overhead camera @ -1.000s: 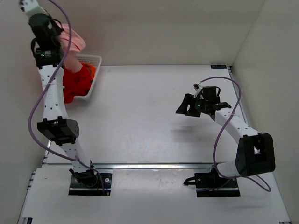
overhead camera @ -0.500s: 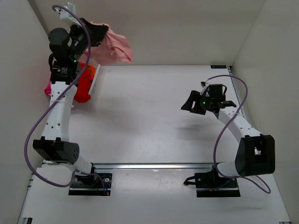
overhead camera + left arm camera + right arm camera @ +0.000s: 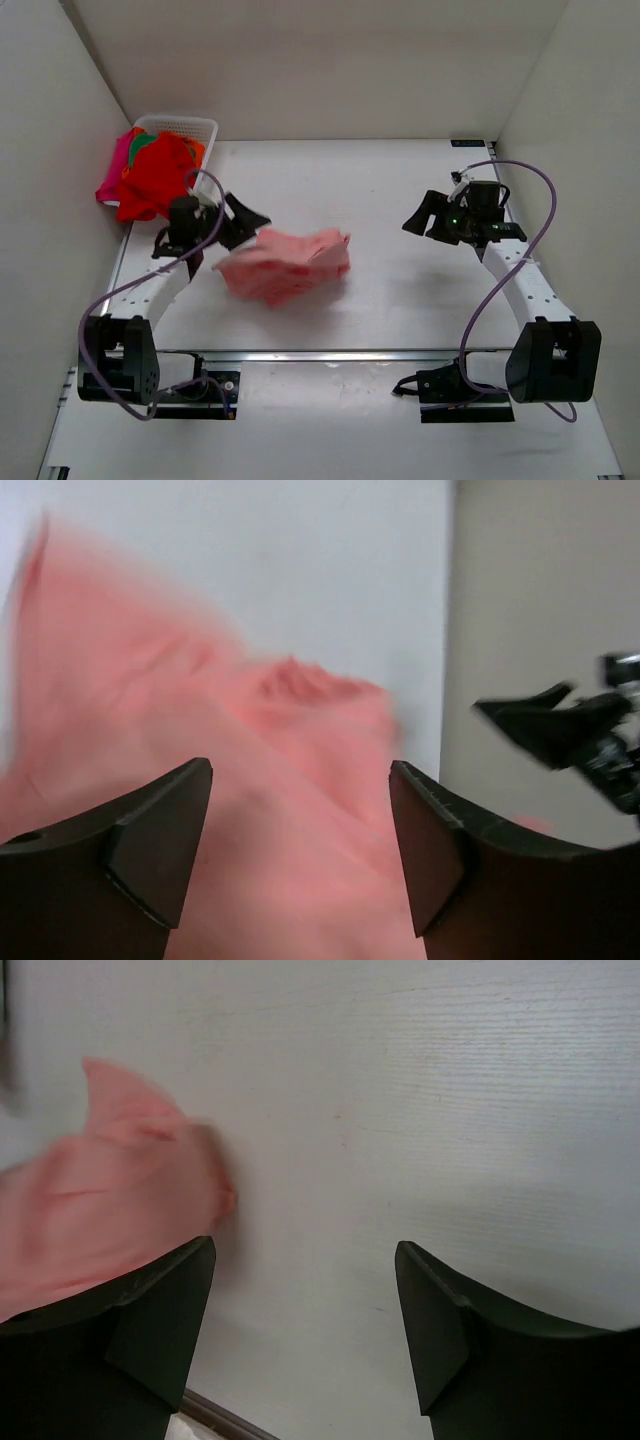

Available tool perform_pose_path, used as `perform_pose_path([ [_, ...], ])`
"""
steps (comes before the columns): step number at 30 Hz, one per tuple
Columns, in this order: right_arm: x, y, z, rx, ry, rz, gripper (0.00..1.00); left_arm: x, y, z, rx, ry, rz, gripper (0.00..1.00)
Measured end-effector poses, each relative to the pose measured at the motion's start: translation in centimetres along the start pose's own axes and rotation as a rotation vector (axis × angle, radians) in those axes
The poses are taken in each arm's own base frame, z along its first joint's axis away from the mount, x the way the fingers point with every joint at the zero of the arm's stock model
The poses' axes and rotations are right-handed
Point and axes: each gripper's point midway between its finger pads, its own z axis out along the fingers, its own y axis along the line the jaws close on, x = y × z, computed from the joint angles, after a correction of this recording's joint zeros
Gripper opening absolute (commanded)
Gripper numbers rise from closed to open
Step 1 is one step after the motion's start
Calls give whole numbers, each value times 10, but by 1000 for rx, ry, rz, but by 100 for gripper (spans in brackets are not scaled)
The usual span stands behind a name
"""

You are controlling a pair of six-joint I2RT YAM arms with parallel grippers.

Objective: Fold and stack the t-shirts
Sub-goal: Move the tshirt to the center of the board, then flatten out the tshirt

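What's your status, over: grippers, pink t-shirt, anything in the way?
Left gripper open, beside the shirt. Right gripper open, empty. Pink t-shirt crumpled on table between them, unfolded. Nothing blocking it.

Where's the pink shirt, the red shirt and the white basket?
pink t-shirt [image 3: 285,266]: top view, middle of the crumpled heap.
red t-shirt [image 3: 152,182]: top view, middle of the cloth.
white basket [image 3: 192,122]: top view, far rim.
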Motion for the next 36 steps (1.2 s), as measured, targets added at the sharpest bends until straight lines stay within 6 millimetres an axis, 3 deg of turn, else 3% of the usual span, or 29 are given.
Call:
perform_pose_path([
  [1,2,1,0,3,7,-4,72,35,28,3,-58,84,-56,71],
  [3,8,5,2,5,24,-17,74,93,60,-4,-147,229,-117,63],
  [4,10,8,4,2,31,-25,74,110,64,-7,-168,277,-116,53],
  [5,14,13,5,-5,41,-36,74,119,62,-10,-173,303,-96,50],
  [8,26,33,12,-41,74,-79,73,114,34,-17,-108,279,33,52],
  [9,31,41,15,-58,84,-94,74,105,24,-21,-89,245,69,54],
  [12,53,75,26,-128,127,-147,71,68,2,-36,-84,114,172,69],
  [15,87,104,38,-182,194,-194,66,43,-3,-49,-153,8,265,65],
  [17,113,119,44,-210,244,-219,64,43,6,-56,-219,-2,312,61],
  [19,138,131,47,-231,291,-237,64,52,22,-60,-285,27,332,58],
  [20,148,134,47,-236,306,-242,64,61,34,-62,-318,55,335,61],
  [22,165,135,46,-243,336,-254,64,81,57,-67,-373,119,329,80],
  [26,186,125,48,-237,366,-259,64,138,96,-77,-453,278,277,87],
  [28,192,118,48,-227,375,-254,65,167,99,-78,-443,350,274,88],
  [31,192,113,50,-216,375,-241,64,192,90,-75,-394,401,264,90],
  [36,187,103,50,-204,352,-218,64,183,65,-58,-294,325,275,83],
])
